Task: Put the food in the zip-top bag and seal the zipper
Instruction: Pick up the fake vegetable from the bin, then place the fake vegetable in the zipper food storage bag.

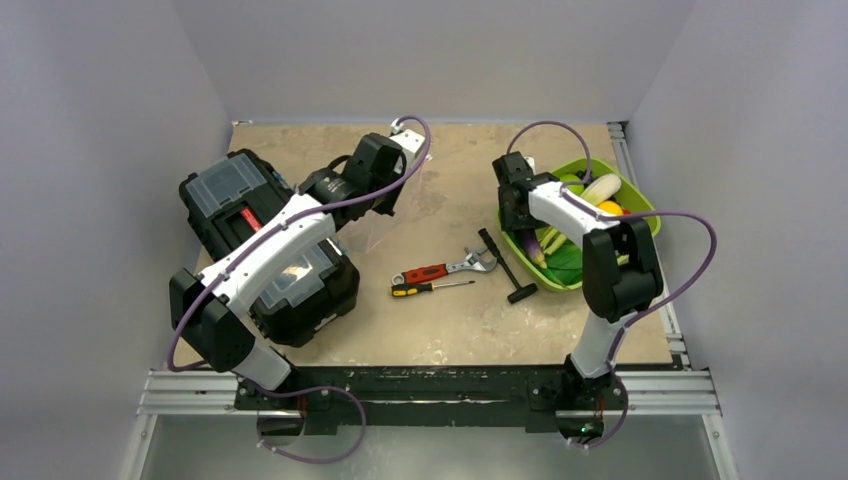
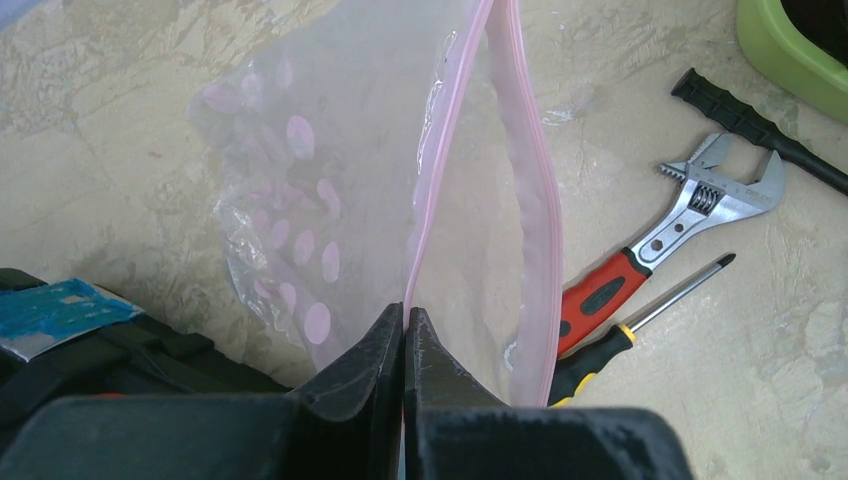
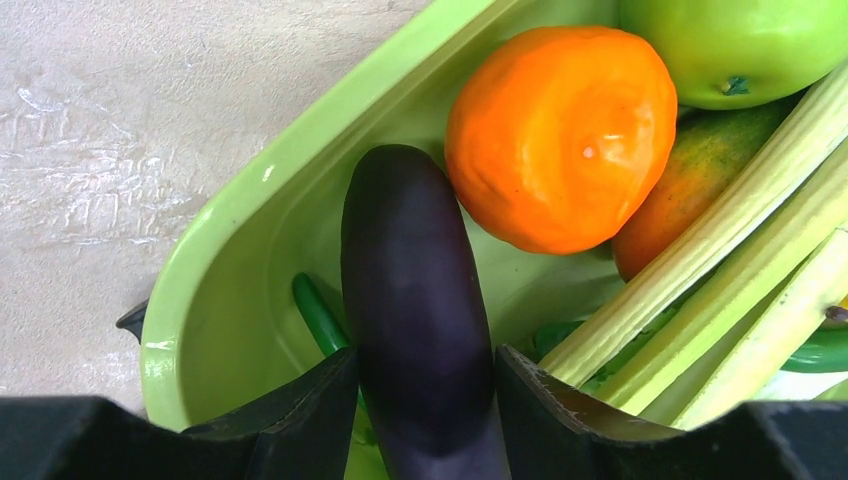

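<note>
Walls (image 1: 100,150) of pale grey close the mottled beige table (image 1: 440,330) on three sides. Toward its far edge, left of middle, the left gripper (image 2: 405,328) is pinched together on the zipper (image 2: 440,180) of the zip-top bag (image 2: 320,170), whose mouth is parted. By the right edge, in the lime tray (image 3: 250,230), the right gripper (image 3: 425,390) straddles a dark aubergine (image 3: 410,250) beside the orange ball (image 3: 560,130); whether its fingers clamp it I cannot tell. A wrench (image 1: 445,268) and a screwdriver (image 1: 430,288) lie mid-table.

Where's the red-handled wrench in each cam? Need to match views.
Top external: wrench mid-table, left of the lime-green tray.
Left wrist: wrench at right, below the tray corner.
Right wrist: not in it.
Shared landmark: the lime-green tray, in all three.
</note>
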Controlling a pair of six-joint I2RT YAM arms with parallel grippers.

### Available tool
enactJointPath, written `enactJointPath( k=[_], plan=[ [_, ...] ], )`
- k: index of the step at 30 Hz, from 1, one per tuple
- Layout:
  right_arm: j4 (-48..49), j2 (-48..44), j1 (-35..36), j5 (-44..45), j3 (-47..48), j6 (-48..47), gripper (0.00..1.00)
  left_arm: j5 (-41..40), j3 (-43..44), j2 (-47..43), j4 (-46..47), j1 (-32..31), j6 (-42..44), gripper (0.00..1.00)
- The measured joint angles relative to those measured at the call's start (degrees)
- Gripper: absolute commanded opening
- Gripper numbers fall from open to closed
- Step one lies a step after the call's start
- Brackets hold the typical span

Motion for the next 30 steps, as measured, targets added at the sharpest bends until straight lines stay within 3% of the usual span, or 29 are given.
enactJointPath(
  k=[2,7,11,22,26,30],
  plan=[
    [0.1,0.0,-0.1,-0.2,0.0,-0.1,0.44,0.1,0.0,0.0,0.0,0.0,0.0,0.00],
    [0.4,0.0,-0.1,-0.6,0.0,-0.2,0.14,0.2,0.0,0.0,-0.1,0.0,0.0,0.00],
    [0.8,-1.0,-0.1,-0.5,-0.3,0.0,0.02,0.8,0.1,0.2,-0.3,0.0,0.0,0.00],
    [8.1,-24.3,0.0,-2.2,-5.9,0.8,0.00,3.5,0.3,0.3,-0.4,0.1,-0.9,0.00],
    [15.7,-34.0,-0.1,-9.8,-11.8,3.5,0.00,3.8,0.3,0.3,-0.4,0.1,-1.5,0.00],
    [28.4,-41.2,-0.1,-22.5,-20.5,13.0,0.00,3.8,0.3,0.3,-0.4,0.3,-1.7,0.00]
  ],
)
